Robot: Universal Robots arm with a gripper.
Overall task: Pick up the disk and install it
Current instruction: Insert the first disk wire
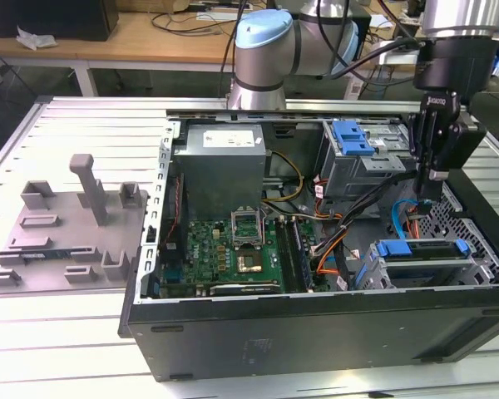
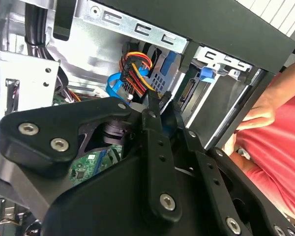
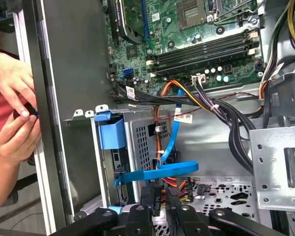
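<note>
- Grey fixture plate (image 1: 66, 224): sits on the exterior view's left, outside the case (image 1: 316, 332).
- Motherboard (image 1: 233, 245): mid-case.
- The disk (image 1: 428, 252): stands on edge in the bay at the exterior view's right, with blue rails (image 1: 395, 248) at its ends. Judge it dense, rigid and shock-sensitive, with slick metal faces. You'd best hold it by the railed edges.
- Gripper (image 1: 432, 193): hangs just behind the disk's bay, beside the cables (image 1: 402, 218). It is mostly closed.
</note>
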